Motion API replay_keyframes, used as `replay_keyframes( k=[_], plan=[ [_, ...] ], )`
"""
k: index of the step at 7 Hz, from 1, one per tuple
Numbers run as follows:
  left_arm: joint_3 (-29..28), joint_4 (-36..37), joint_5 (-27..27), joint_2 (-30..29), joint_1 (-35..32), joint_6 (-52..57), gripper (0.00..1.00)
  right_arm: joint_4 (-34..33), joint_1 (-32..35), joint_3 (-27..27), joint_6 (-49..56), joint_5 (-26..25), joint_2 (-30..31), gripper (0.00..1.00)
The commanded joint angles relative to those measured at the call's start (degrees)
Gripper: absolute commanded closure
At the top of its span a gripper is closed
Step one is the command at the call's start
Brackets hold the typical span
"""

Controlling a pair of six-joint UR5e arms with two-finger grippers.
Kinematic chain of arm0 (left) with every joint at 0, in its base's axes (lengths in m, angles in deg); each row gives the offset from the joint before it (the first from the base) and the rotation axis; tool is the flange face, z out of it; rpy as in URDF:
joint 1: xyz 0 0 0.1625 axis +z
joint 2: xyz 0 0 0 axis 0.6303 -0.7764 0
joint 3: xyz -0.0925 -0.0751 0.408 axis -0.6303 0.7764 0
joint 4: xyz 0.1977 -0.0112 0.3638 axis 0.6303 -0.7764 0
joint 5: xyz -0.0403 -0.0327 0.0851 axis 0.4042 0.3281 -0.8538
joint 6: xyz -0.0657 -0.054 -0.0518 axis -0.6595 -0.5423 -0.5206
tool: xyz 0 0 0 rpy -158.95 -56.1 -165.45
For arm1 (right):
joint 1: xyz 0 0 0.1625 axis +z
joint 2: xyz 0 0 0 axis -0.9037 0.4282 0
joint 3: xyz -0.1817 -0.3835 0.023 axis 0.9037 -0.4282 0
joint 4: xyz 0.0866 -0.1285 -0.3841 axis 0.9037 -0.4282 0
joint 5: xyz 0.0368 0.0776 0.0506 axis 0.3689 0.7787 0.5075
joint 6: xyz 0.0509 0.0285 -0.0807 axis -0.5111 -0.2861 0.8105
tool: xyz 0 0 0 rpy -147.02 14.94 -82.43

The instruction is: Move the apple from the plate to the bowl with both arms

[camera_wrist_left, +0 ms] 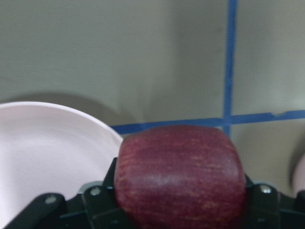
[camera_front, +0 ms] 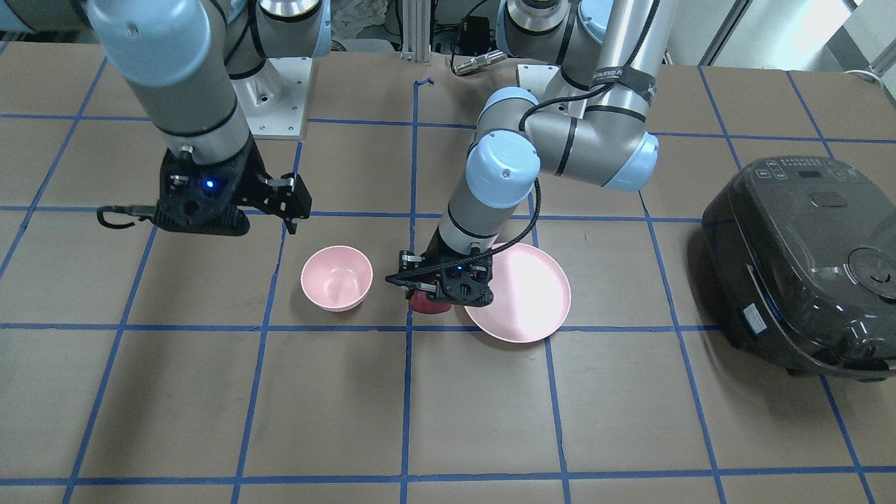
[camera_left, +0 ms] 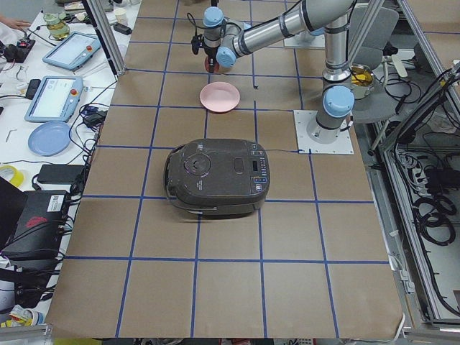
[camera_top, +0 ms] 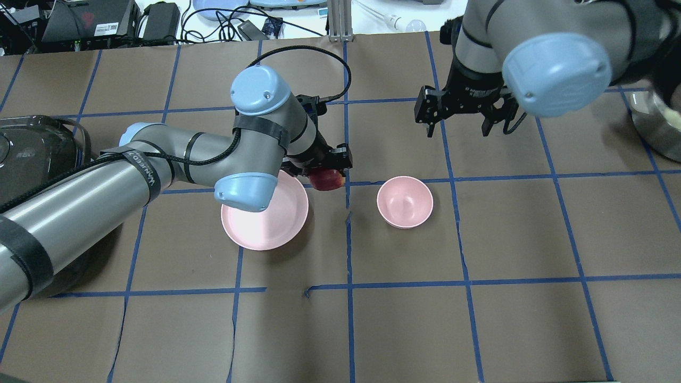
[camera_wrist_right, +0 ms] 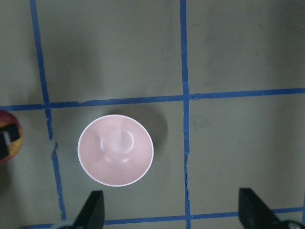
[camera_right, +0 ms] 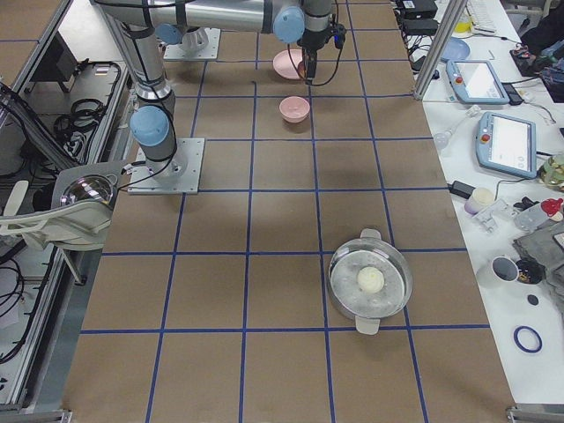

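Left gripper (camera_top: 329,173) clenched on the dark red apple (camera_wrist_left: 178,174), which sits just outside the rim of the plate (camera_top: 266,226) on the side facing the bowl (camera_top: 405,202). Both dishes lie mid-counter, well apart from every edge. Right gripper (camera_top: 458,127) hangs above the bowl area, fingers spread, holding nothing.

You'll find the dark red, blocky apple (camera_wrist_left: 178,176) pinched between the fingers of the left claw (camera_top: 325,169), just off the plate's rim and over the table. The plate (camera_top: 266,223), wide, shallow and pale pink, lies flat beside that claw. The small, deep pink bowl (camera_top: 405,202) stands upright below the spread right claw (camera_top: 458,127).
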Motion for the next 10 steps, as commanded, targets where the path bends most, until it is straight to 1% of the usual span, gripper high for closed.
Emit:
replay_keyframes(
  k=[1,3,4,5,6,7,8,9,10],
  plan=[
    [-3.58,3.04,5.69,-1.3,-5.42,-10.54,0.89,6.52,0.94,-7.07,-0.14,-0.74,2.59,0.0],
    [-3.68,7.78,6.24,-4.63,-8.32,-15.74,0.9,5.65,1.03,-7.43,-0.13,0.13,2.33,0.0],
    [-3.68,8.24,6.15,-5.87,-8.85,-16.11,0.88,5.21,1.03,-7.7,-0.05,0.05,1.73,0.0],
    [-3.5,8.24,5.89,-7.01,-9.56,-16.12,0.8,5.03,1.03,-7.26,-0.48,-0.38,1.55,0.0],
    [-3.5,8.24,4.41,-7.8,-10.61,-16.2,0.74,5.29,1.03,-7.26,-4.23,-0.48,1.63,0.0],
    [-3.5,8.24,3.09,-8.42,-10.97,-16.29,0.3,5.03,1.03,-7.52,-5.22,-0.83,1.81,0.0],
    [-3.5,8.33,2.82,-8.43,-11.06,-16.55,0.0,3.37,1.03,-7.44,-5.23,-0.65,1.63,0.0],
    [-3.59,8.33,2.81,-7.82,-11.14,-16.56,0.0,1.36,1.03,-7.17,-5.06,-0.22,1.63,0.0],
    [-3.5,8.33,2.29,-6.16,-11.14,-15.51,0.0,1.34,1.03,-7.17,-5.15,-0.65,1.72,0.0]
  ],
)
